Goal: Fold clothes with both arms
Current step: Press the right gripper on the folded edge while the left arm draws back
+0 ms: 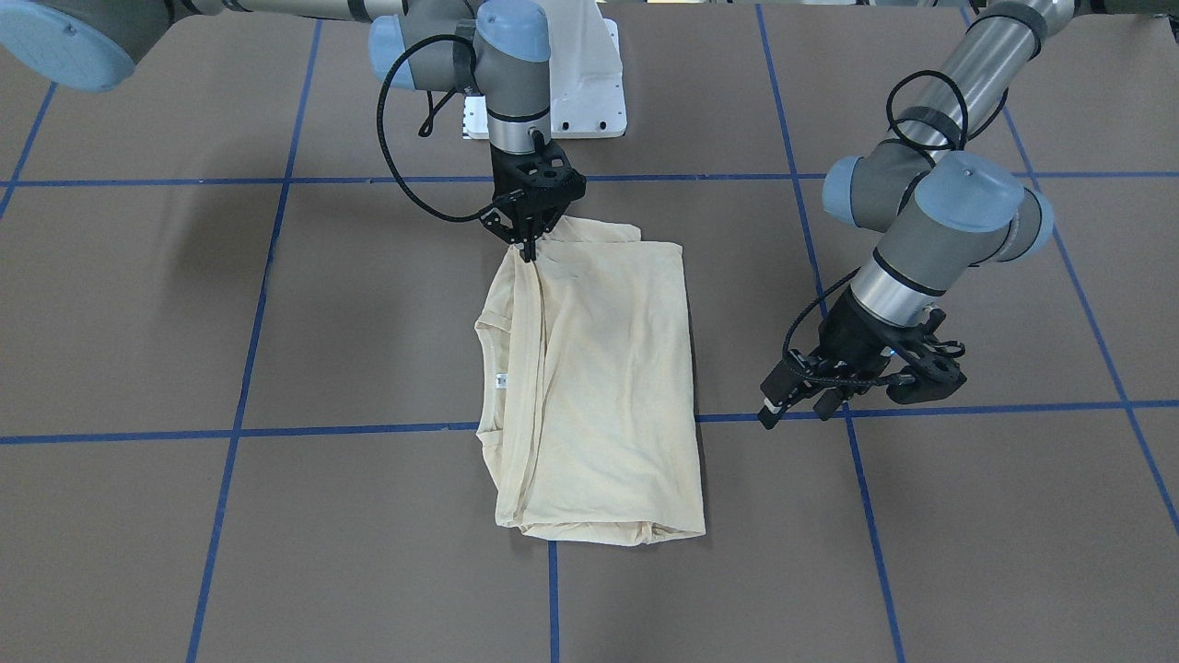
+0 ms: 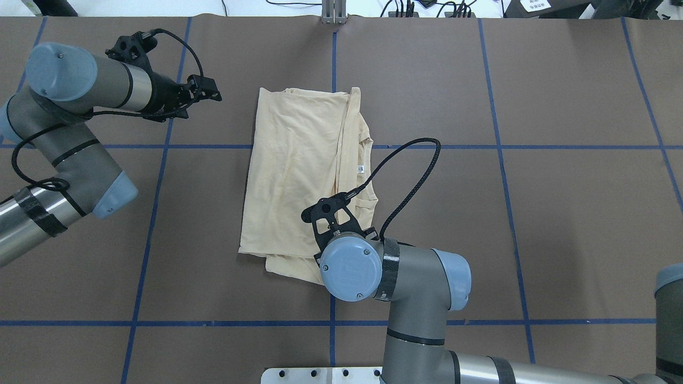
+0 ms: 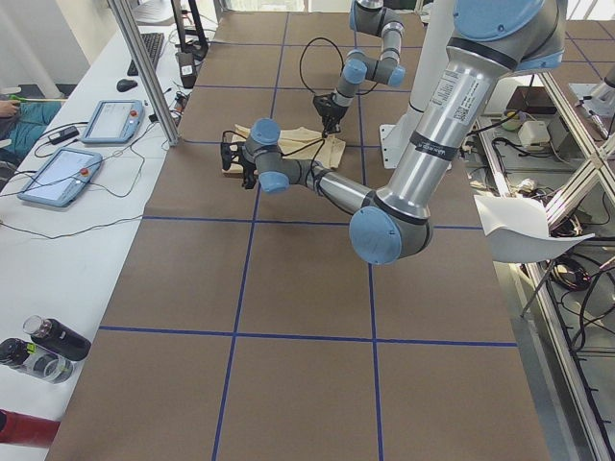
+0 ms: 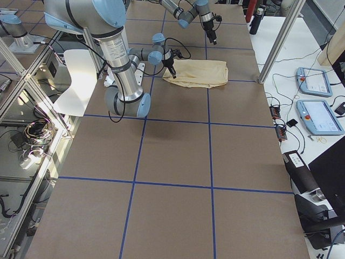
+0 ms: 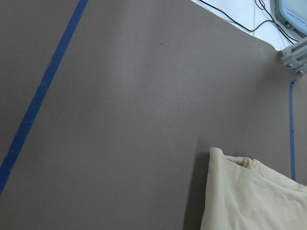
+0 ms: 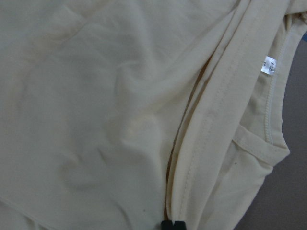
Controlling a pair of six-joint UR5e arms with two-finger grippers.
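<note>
Overhead exterior view: pale cream-yellow thin-fabric T-shirt [image 2: 288,176] lies folded, middle of the table [image 2: 533,213]. Right arm's fingers [image 1: 526,247] pinch its folded edge, robot side; left arm's fingers [image 1: 776,398] hang spread, empty. One-sided pulling could drag layers, spoiling the fold.

I see the cream shirt [image 1: 599,387] folded into a flat rectangle mid-worktop [image 1: 921,552], label [image 1: 501,380] showing, right fingers [image 1: 527,243] pinching one corner.

Grey metal arms [image 2: 416,277], light-blue joint caps [image 2: 349,269], looping black cables [image 2: 432,140]
</note>
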